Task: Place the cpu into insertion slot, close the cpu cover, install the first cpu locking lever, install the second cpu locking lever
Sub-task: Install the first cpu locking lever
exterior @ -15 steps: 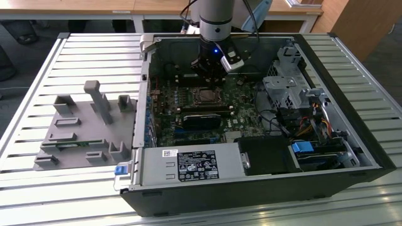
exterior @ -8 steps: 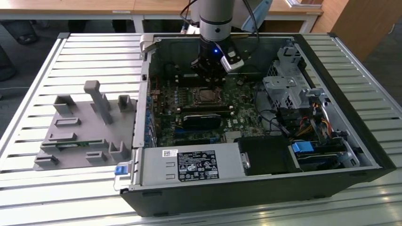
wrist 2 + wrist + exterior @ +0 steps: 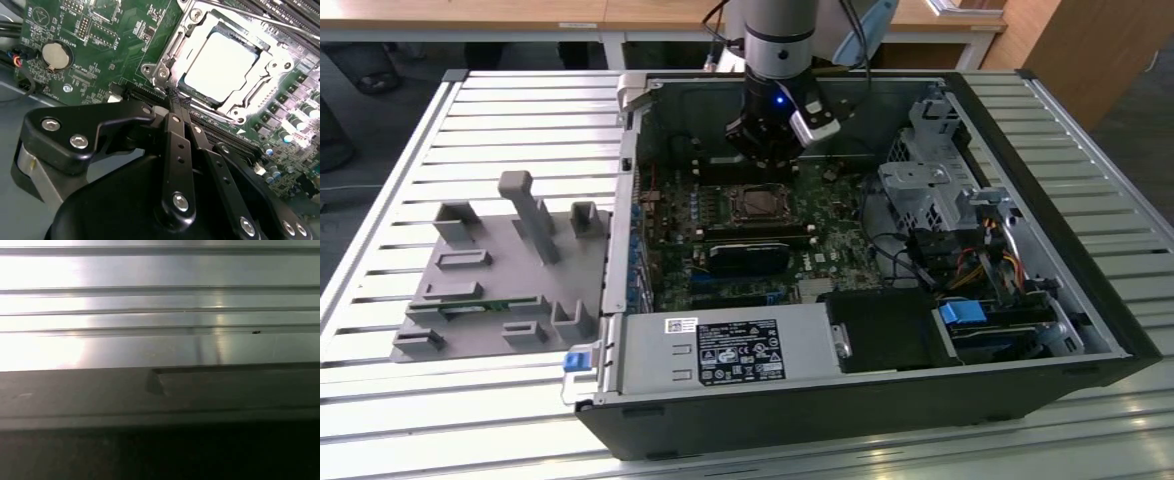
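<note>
In the exterior view the arm reaches down into the open computer case, with my gripper just behind the insertion slot on the green board. The second wrist view shows the cpu, a flat silvery square, lying in the slot. The cpu cover, a thin metal frame, lies flat around it. My gripper is shut, its two black fingers pressed together. Its tips sit at the socket's rim beside a corner screw, where a thin wire lever runs along the frame's side. I cannot tell whether the tips touch the lever.
A grey parts fixture lies on the slatted metal table at the exterior view's left. Inside the case are a power supply, a drive cage with cables, and a black block in front of the slot. A coin battery is on the board.
</note>
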